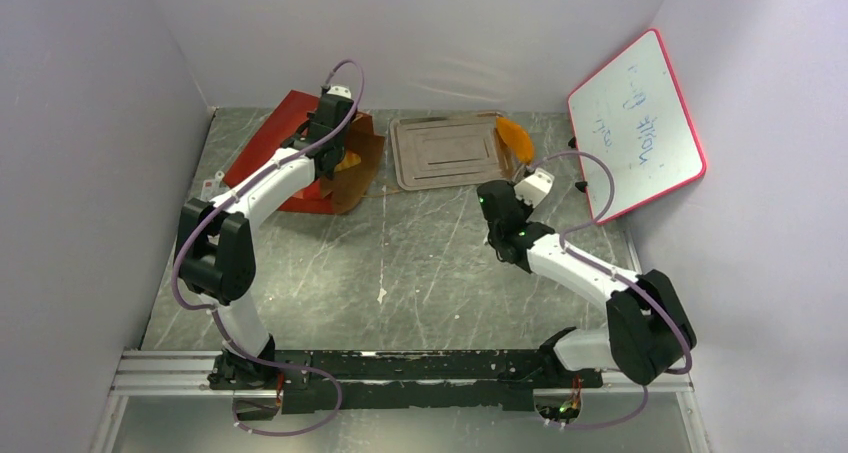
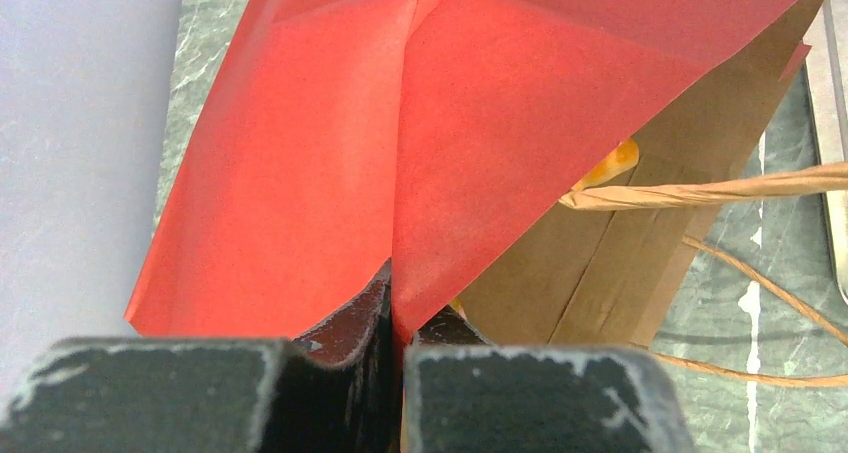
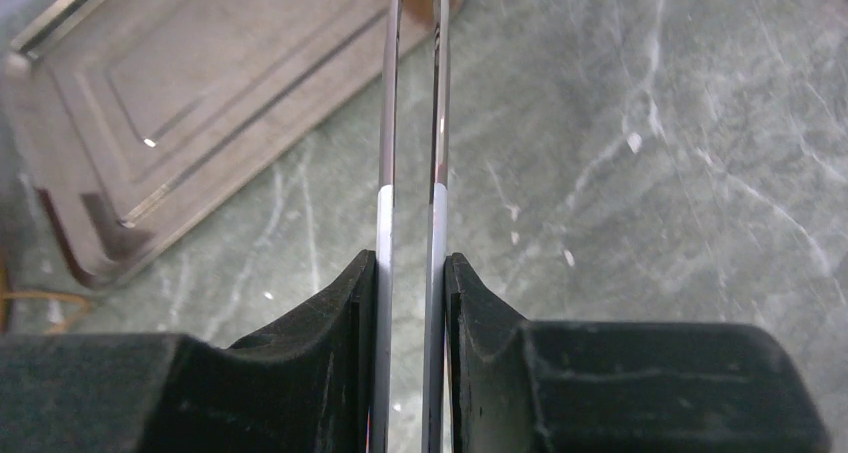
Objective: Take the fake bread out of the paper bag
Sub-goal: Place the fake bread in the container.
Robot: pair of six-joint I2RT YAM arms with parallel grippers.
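The red paper bag (image 1: 275, 143) lies tipped over at the back left, its brown inside open toward the tray. My left gripper (image 1: 338, 151) is shut on the bag's red edge (image 2: 400, 123), with the paper pinched between the fingers (image 2: 398, 293). A small orange bread piece (image 2: 612, 163) shows inside the bag's mouth (image 1: 350, 160). An orange crescent (image 1: 513, 136) is held in the tongs' tips above the tray's right edge. My right gripper (image 1: 497, 195) is shut on thin metal tongs (image 3: 388, 123) and holds them above the table near the tray's near right corner. The other bread pieces are hidden.
A flat silver tray (image 1: 450, 151) lies at the back centre and shows in the right wrist view (image 3: 180, 103). A red-framed whiteboard (image 1: 640, 123) leans on the right wall. The bag's cord handles (image 2: 720, 185) trail toward the tray. White walls close three sides.
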